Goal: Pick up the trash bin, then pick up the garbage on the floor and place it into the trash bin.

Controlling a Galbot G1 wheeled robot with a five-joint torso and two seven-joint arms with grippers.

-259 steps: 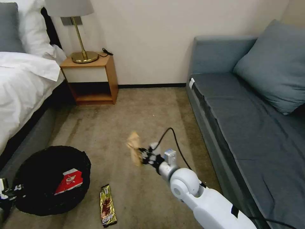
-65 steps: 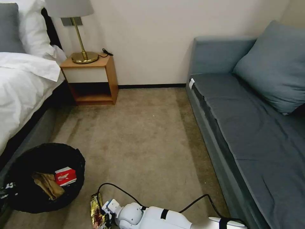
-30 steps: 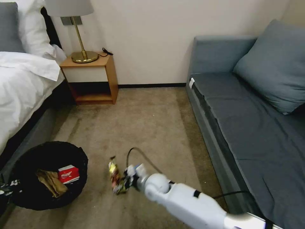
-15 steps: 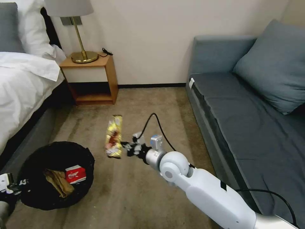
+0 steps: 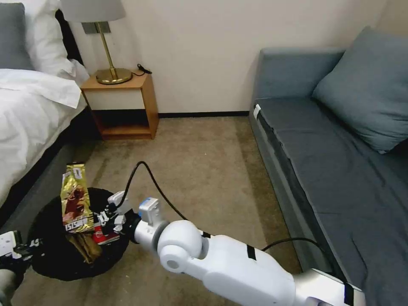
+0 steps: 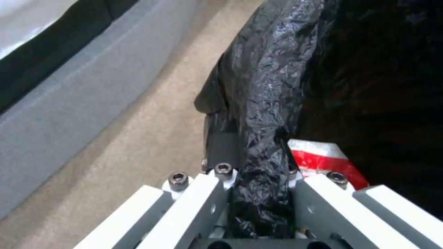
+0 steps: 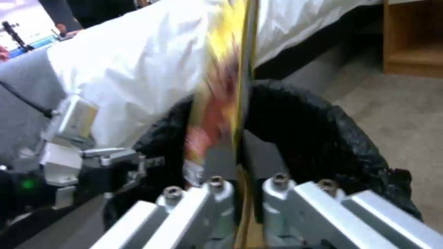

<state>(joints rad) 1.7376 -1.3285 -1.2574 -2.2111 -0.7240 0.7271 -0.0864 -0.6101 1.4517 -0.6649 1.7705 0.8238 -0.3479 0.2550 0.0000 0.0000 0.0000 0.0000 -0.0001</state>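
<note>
The trash bin point(image 5: 49, 263), lined with a crinkled black bag, sits low at the left beside the bed. My left gripper point(image 5: 12, 250) is shut on its rim, and the left wrist view shows the fingers point(image 6: 207, 193) pinching the black bag point(image 6: 263, 103). My right gripper point(image 5: 108, 219) reaches across and is opening on the lower end of the gold-brown bar wrapper point(image 5: 75, 197), which stands upright over the bin. Edge-on, the wrapper point(image 7: 231, 86) rises above the bin point(image 7: 314, 138). A red snack packet point(image 5: 104, 236) point(image 6: 323, 160) and a tan wrapper point(image 5: 85, 248) lie inside the bin.
The white bed point(image 5: 29, 119) runs along the left, close to the bin. A wooden nightstand point(image 5: 123, 106) with a lamp stands at the back wall. The grey sofa point(image 5: 340, 148) fills the right side. Open carpet point(image 5: 204, 161) lies between them.
My right gripper has swung left with the gold-brown wrapper, from over the middle of the carpet to above the bin. The left gripper still holds the rim.
</note>
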